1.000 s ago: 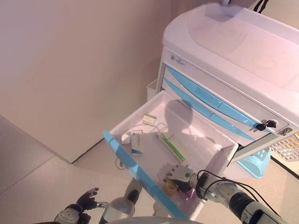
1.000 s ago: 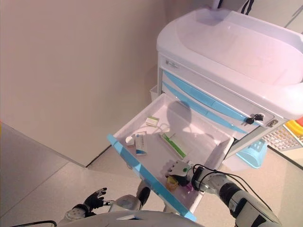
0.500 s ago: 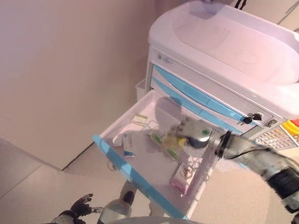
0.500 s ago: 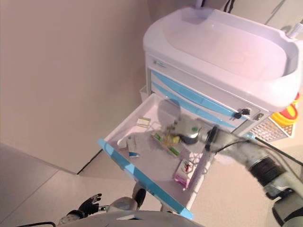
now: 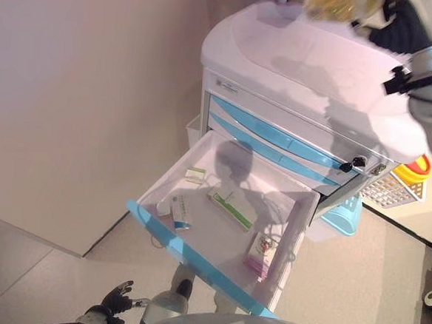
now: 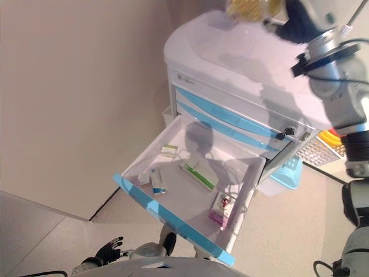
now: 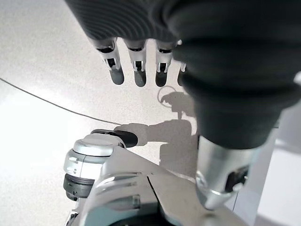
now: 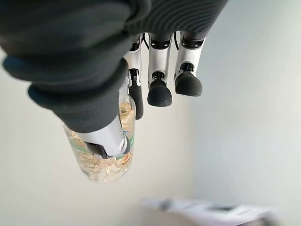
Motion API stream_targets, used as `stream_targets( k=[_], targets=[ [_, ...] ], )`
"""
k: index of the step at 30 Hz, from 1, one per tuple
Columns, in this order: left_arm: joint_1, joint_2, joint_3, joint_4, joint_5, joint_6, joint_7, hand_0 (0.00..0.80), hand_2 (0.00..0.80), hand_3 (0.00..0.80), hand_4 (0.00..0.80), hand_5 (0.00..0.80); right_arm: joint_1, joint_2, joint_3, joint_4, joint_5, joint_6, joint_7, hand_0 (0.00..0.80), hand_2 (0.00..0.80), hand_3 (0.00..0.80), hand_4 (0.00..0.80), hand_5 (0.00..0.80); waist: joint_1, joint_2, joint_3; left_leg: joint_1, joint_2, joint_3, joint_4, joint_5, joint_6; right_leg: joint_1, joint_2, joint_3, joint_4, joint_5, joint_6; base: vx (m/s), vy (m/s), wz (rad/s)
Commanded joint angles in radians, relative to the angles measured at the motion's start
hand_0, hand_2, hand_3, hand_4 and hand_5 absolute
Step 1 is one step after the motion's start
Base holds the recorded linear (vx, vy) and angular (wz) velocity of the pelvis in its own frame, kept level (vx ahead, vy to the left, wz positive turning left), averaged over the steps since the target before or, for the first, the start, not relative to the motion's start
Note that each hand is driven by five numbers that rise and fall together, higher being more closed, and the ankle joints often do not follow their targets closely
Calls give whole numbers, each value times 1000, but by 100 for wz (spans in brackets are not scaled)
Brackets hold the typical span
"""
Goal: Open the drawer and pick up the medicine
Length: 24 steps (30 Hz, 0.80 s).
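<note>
Pinching a clear medicine bottle (image 8: 104,160) of yellow capsules between thumb and fingers, the right hand (image 6: 300,23) was high over the far top of the cart (image 5: 297,56). The drawer (image 5: 219,229) stood open, boxes inside. Down near the floor, the left hand (image 7: 141,66) hung with fingers straight and slightly apart.

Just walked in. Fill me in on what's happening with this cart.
The robot's right hand is raised above the white medical cart, pinching a clear medicine bottle of yellowish capsules. The lower drawer stands pulled open, with several medicine boxes left inside, among them a pink box and a long green-striped box. The left hand hangs idle near the floor, fingers relaxed and holding nothing.
</note>
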Motion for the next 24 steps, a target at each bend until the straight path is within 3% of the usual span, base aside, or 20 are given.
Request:
stream_targets(
  k=[1,10,16,22,24],
  targets=[
    [-27,39,-61,11,-45,16,1,0,0,0,0,0,-145,-90,117,93,50,85,-40,800,800,800,800,800,34,-26,-60,17,-61,-7,4,-92,21,-9,-21,15,20,47,60,39,29,13],
    [-19,77,-75,2,-58,47,-9,0,0,0,0,0,-390,-155,469,455,22,125,200,800,800,800,800,800,69,-43,-52,23,-67,-30,0,-90,20,6,-27,-9,11,52,60,46,14,12],
    [-10,97,-54,16,-44,29,-21,0,0,0,0,0,-515,-169,623,619,-1,67,387,800,800,800,800,800,86,-58,-39,22,-70,-41,0,-86,21,8,-27,-18,10,53,58,49,-5,11],
    [4,106,-43,6,-35,15,-19,0,0,0,0,0,-589,-159,734,661,-80,-14,511,800,800,800,800,800,94,-71,-32,21,-74,-47,0,-84,21,10,-26,-20,8,53,56,45,-2,7],
    [9,108,-32,3,-29,9,-25,0,0,0,0,0,-598,-152,748,644,-72,-7,562,800,800,800,800,800,94,-75,-32,21,-75,-46,0,-83,21,9,-25,-19,8,54,56,52,8,2]
  ],
)
